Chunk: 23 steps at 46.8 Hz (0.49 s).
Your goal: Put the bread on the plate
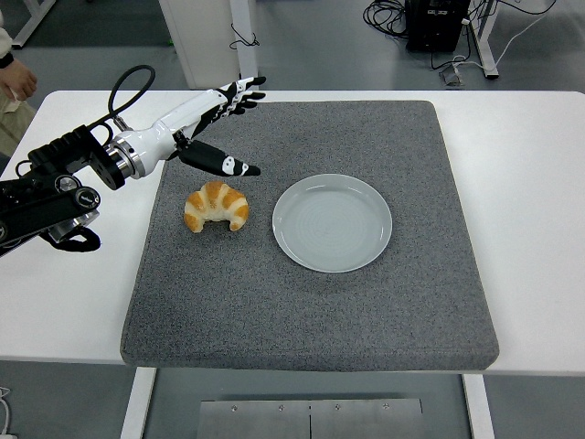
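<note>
Grey mat [366,311]: golden croissant [217,207] (curved)

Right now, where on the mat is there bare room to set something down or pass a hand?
Free: the mat in front of the croissant and plate, and its right strip beyond the plate. The plate is empty. Crowded: the far-left corner, where the left robot hand hovers open behind the croissant.

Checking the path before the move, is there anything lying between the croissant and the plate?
Nothing. In the head view only a bare strip of the gray mat separates the croissant from the plate.
</note>
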Each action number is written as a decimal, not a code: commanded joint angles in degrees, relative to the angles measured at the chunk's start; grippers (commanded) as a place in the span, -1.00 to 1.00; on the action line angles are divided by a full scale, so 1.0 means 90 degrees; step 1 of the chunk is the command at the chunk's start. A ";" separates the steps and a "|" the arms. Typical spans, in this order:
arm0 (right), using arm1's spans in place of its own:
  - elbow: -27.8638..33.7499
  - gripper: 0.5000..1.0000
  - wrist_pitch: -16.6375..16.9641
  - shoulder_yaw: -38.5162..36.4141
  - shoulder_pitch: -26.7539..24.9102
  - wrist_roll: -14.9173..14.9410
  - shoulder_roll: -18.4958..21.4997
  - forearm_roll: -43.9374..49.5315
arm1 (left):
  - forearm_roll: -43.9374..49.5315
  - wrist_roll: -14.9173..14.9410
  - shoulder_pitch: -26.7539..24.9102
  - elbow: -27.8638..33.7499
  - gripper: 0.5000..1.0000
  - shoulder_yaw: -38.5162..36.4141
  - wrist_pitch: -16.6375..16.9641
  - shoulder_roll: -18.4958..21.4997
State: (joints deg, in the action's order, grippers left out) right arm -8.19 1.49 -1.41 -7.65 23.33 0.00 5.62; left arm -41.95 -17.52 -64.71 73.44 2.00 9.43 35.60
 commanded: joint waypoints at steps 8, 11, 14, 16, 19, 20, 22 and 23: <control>0.0002 1.00 0.0001 0.0000 0.0000 -0.0005 0.0000 0.0000 | -0.0475 0.0052 -0.0056 0.0024 0.88 -0.0417 -0.0208 0.0186; 0.0002 1.00 0.0001 0.0000 0.0000 -0.0005 0.0000 0.0000 | -0.0534 0.0100 -0.0056 0.0024 0.88 -0.0486 -0.0208 0.0186; -0.0008 1.00 0.0001 0.0000 0.0000 -0.0004 0.0000 0.0000 | -0.0534 0.0169 -0.0056 0.0024 0.88 -0.0574 -0.0208 0.0195; 0.0002 1.00 0.0001 0.0000 0.0000 -0.0005 0.0000 0.0000 | -0.0534 0.0217 -0.0066 0.0014 0.88 -0.0622 -0.0208 0.0195; -0.0008 1.00 0.0001 0.0000 0.0000 0.0005 0.0000 0.0000 | -0.0544 0.0296 -0.0075 0.0014 0.88 -0.0681 -0.0208 0.0205; 0.0002 1.00 0.0001 0.0000 0.0000 -0.0004 0.0000 0.0000 | -0.0554 0.0296 -0.0075 0.0014 0.88 -0.0701 -0.0198 0.0205; 0.0002 1.00 0.0001 0.0000 0.0000 0.0005 0.0000 0.0000 | -0.0602 0.0315 -0.0075 0.0004 0.88 -0.0740 -0.0198 0.0195; 0.0002 1.00 0.0001 0.0000 0.0000 -0.0004 0.0000 0.0000 | -0.0622 0.0315 -0.0075 0.0004 0.88 -0.0740 -0.0198 0.0195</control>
State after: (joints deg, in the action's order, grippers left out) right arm -8.23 1.49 -1.41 -7.64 23.30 0.00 5.62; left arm -46.99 -14.84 -65.39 73.57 -4.32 7.56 37.44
